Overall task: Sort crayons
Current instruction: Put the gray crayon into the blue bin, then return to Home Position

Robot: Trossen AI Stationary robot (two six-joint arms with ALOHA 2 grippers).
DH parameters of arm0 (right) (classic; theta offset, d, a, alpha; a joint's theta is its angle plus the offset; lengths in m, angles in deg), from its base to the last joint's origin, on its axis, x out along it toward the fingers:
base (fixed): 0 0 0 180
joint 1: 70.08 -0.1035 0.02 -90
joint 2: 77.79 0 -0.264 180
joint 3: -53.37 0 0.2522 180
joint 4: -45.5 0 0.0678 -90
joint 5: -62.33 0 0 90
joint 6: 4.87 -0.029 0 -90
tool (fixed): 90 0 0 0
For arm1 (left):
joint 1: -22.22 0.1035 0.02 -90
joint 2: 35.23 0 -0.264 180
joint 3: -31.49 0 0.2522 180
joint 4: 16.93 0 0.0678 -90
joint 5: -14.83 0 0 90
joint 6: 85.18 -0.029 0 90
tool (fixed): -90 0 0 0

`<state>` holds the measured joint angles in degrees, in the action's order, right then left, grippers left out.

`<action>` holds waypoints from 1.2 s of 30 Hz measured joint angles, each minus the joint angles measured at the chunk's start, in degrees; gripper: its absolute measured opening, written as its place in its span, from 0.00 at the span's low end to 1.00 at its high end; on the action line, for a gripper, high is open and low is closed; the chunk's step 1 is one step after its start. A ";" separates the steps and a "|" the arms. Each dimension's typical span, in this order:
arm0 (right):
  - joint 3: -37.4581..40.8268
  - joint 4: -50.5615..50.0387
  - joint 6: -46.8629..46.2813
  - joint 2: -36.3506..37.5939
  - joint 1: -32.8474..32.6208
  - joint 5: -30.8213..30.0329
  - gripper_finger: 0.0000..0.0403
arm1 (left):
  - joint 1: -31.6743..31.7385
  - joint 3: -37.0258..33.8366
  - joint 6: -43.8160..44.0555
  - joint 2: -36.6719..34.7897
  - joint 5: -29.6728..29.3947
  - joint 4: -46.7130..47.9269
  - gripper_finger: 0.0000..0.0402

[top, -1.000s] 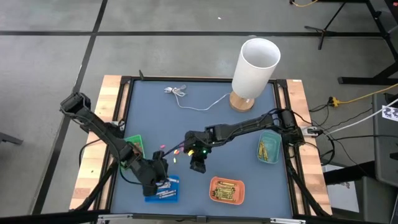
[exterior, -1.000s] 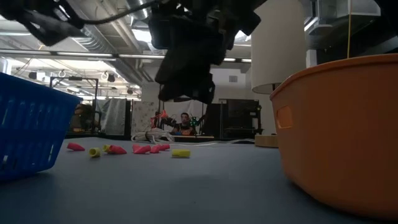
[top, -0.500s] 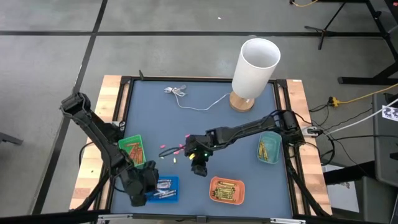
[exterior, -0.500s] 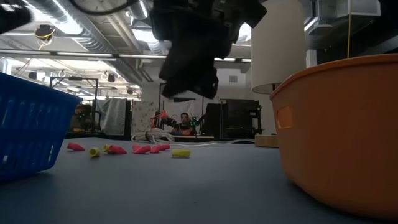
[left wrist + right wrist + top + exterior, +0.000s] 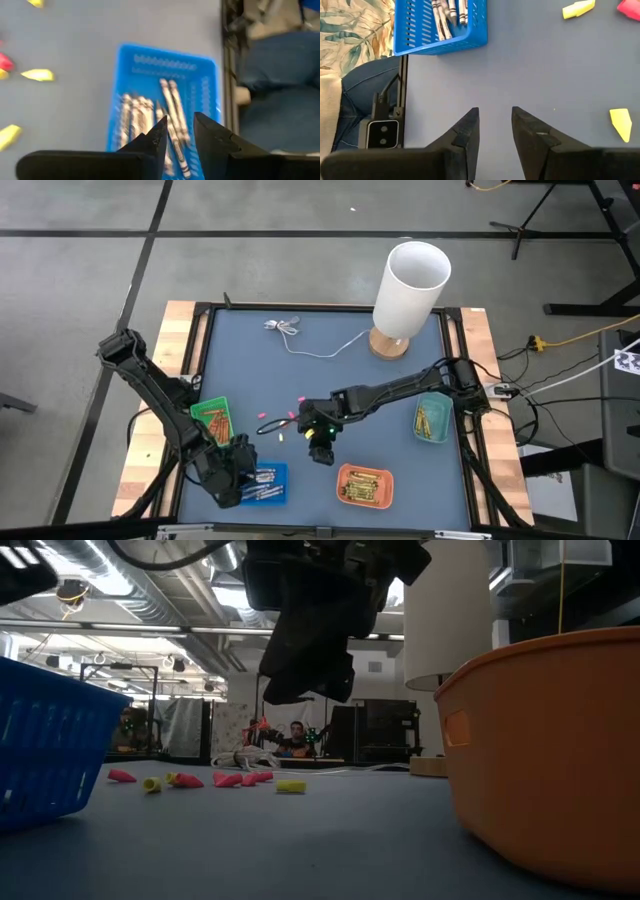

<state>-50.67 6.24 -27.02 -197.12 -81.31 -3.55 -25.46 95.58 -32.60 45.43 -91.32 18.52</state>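
Note:
Loose crayon pieces [image 5: 283, 435] in yellow, red and pink lie flat on the blue-grey table mat; the low view shows them in a row [image 5: 240, 779]. My left gripper [image 5: 232, 475] is open and empty at the left end of the blue tray [image 5: 265, 483], which holds grey crayons [image 5: 170, 107]; its fingers [image 5: 177, 132] hover above that tray. My right gripper [image 5: 320, 448] is open and empty above bare mat, just near of the loose pieces; its wrist view [image 5: 495, 125] shows yellow pieces [image 5: 621, 123] beside it.
A green tray [image 5: 213, 418] with red and orange crayons sits at the left, an orange tray [image 5: 364, 485] at the near middle, a teal tray [image 5: 432, 418] at the right. A tall white cylinder on a wooden base [image 5: 410, 280] and a white cable [image 5: 300, 340] stand at the far side.
My left gripper has drawn back from over the blue tray toward the table's left edge, uncovering the grey crayons in it. My right gripper has shifted a little toward the near edge.

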 joint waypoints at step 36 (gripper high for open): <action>0.04 -34.19 18.64 50.29 -0.01 -29.93 0.27 | 32.38 0.20 -50.77 -34.12 -15.85 -14.38 0.00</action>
<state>-50.63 -27.95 -8.38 -146.83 -81.32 -33.48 6.91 95.78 -83.37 11.31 -107.17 4.15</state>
